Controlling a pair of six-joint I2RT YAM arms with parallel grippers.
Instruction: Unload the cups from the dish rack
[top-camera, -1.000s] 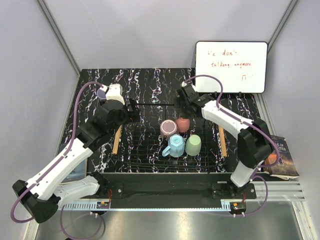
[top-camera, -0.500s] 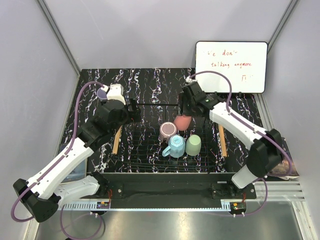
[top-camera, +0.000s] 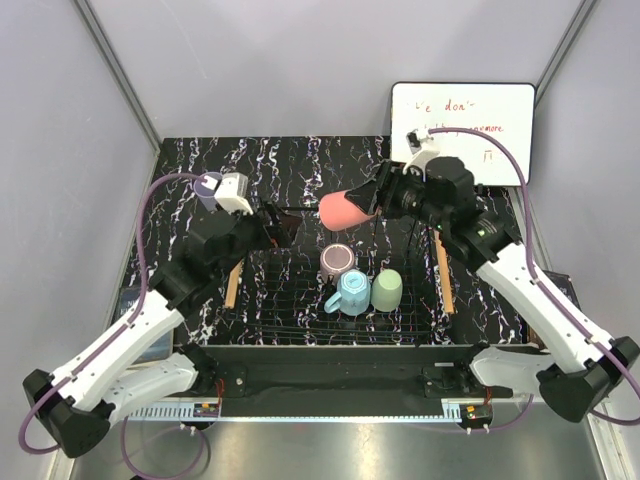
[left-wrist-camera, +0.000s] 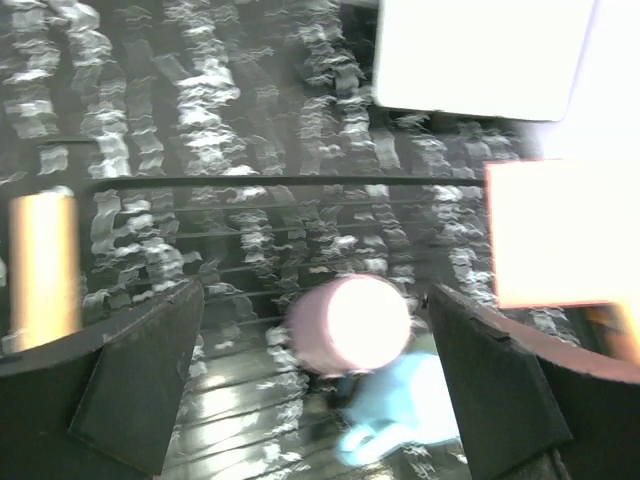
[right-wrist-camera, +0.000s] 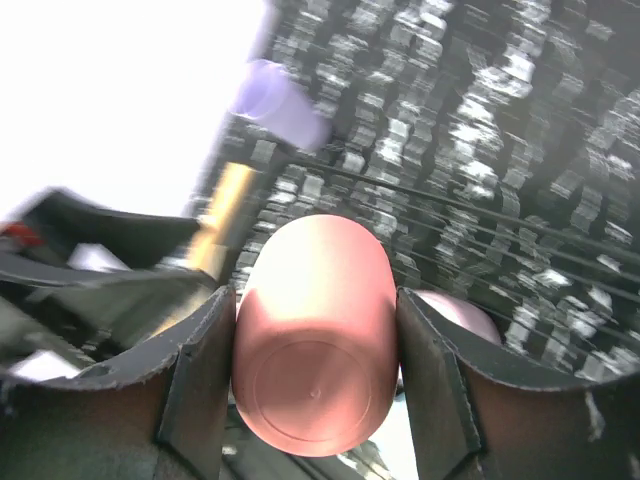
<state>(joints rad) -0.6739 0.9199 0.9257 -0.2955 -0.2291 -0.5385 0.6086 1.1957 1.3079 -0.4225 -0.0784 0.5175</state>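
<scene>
Right gripper (top-camera: 377, 200) pinches the pink cup (right-wrist-camera: 315, 340) sideways above the rack's (top-camera: 300, 325) far edge, clear of its rim for carrying out. Left gripper (left-wrist-camera: 315, 380) hovers spread behind and left of the three cups (top-camera: 352, 285) inside.

The salmon-pink cup (right-wrist-camera: 315, 350) is shown as smooth, matt plastic. The dish rack (top-camera: 300, 300) is formed of thin black wire and flanked by pale, unpainted wooden bars (top-camera: 234, 280). The tabletop (top-camera: 300, 165) is finished in a black, white-veined marble pattern.
</scene>
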